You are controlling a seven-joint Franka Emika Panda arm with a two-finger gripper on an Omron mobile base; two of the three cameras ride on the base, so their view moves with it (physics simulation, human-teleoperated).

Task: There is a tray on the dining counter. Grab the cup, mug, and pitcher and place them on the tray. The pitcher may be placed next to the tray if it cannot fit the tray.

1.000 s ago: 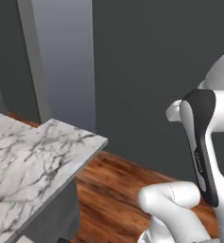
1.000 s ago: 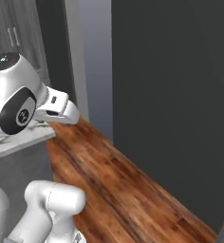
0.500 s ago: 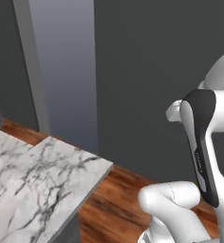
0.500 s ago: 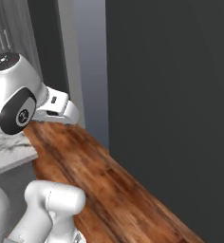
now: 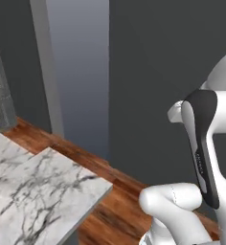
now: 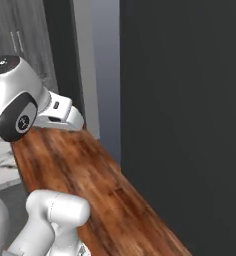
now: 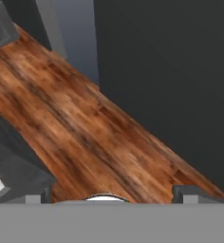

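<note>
The tray, like the cup, the mug and the pitcher, lies somewhere outside what we can see, so we cannot say where any of them stands. What we do have is a marble counter corner [image 5: 43, 191] at the lower left of the left base view, and we cannot tell whether it is the dining counter or the kitchen worktop.

Over the last second the whole scene slides across both base views: the counter corner drifts downward and the pale grey wall panel [image 5: 79, 72] shifts rightward. We read that as the base driving or turning, not as anything on the counter moving. For the task, we judge we are in transit, with no object reached yet.

The hand view looks down at the wooden floor [image 7: 85, 123] beside a dark wall [image 7: 171, 71]; the gripper [image 7: 111, 192] has its two tips set far apart with nothing between them, so it is wide and empty. The right base view adds grey cabinet doors [image 6: 20, 45] at the upper left, absent from the hand view, while both base views give us the marble top.
</note>
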